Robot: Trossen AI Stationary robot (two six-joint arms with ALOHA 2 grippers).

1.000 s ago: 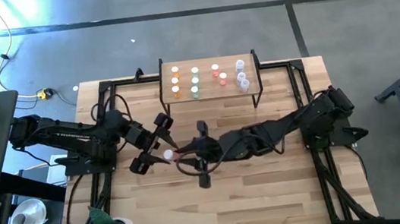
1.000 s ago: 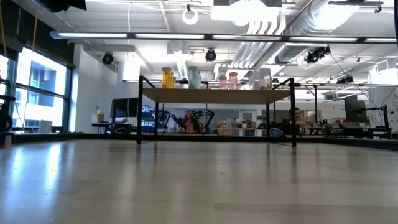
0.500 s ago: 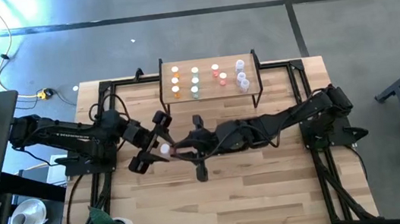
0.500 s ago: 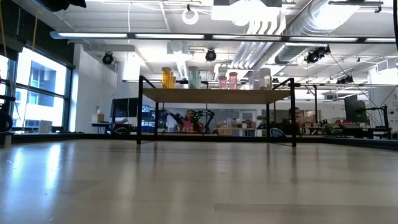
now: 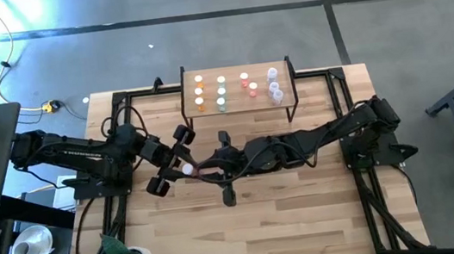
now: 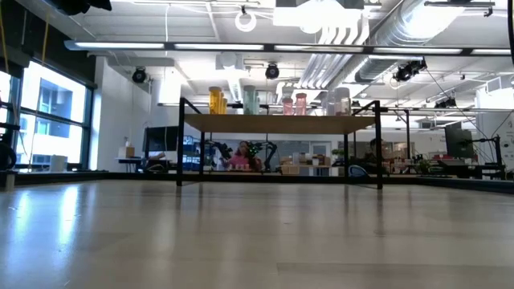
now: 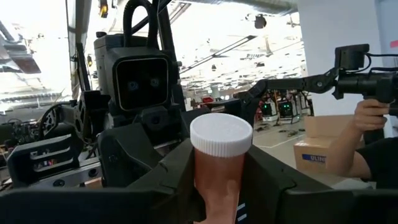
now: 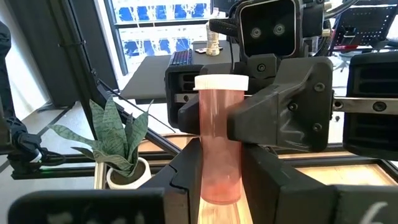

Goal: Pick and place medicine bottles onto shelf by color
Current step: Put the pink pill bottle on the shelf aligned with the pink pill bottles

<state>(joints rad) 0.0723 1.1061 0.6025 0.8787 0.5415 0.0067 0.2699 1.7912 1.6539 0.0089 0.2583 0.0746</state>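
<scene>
The left gripper (image 5: 182, 169) and the right gripper (image 5: 206, 169) meet left of centre in the high view, below the shelf (image 5: 235, 66), both clamped on one pink-red bottle (image 5: 187, 170) held in the air between them. In both wrist views the bottle stands upright, white cap up. The right gripper's fingers (image 8: 186, 168) pinch its lower body. The left gripper's fingers (image 7: 267, 180) are closed on it just under the cap. So it is a two-handed hold, apparently mid-handover. The coming move likely turns on which arm lets go. The shelf lies toward the upper right of the bottle, its pink-red bottles (image 5: 249, 84) standing in the third column, between the green ones (image 5: 221, 93) and the clear ones (image 5: 274, 85).
</scene>
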